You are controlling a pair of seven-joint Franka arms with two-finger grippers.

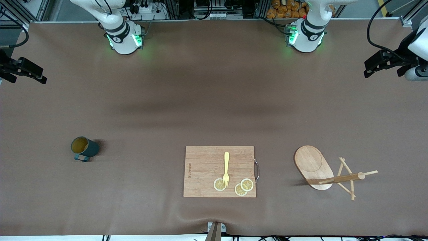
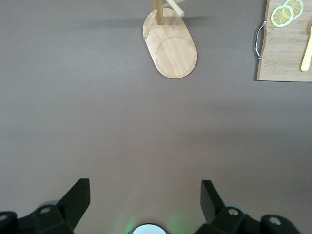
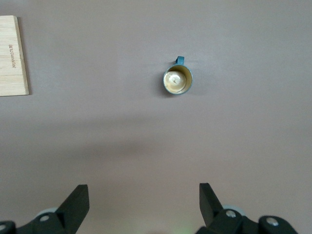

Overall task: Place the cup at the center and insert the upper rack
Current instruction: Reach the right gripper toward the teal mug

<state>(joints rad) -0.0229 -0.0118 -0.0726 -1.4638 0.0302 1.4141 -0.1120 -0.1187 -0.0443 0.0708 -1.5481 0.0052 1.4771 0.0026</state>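
The dark teal cup [image 1: 84,147] stands upright on the brown table toward the right arm's end, its handle toward the front camera; it also shows in the right wrist view [image 3: 177,81]. The wooden mug tree, the upper rack [image 1: 313,163], stands on its oval base toward the left arm's end, and it shows in the left wrist view [image 2: 173,48] too. My left gripper [image 1: 367,68] is open and empty, high over the table's edge at the left arm's end; it shows in its own view [image 2: 145,187]. My right gripper [image 1: 41,76] is open and empty over the right arm's end, also in its own view [image 3: 144,191].
A rectangular wooden cutting board [image 1: 204,160] with a metal handle lies at the middle, near the front camera's edge. On it lie a yellow fork [image 1: 226,167] and three lemon slices [image 1: 243,187]. The board also shows in the left wrist view [image 2: 282,53].
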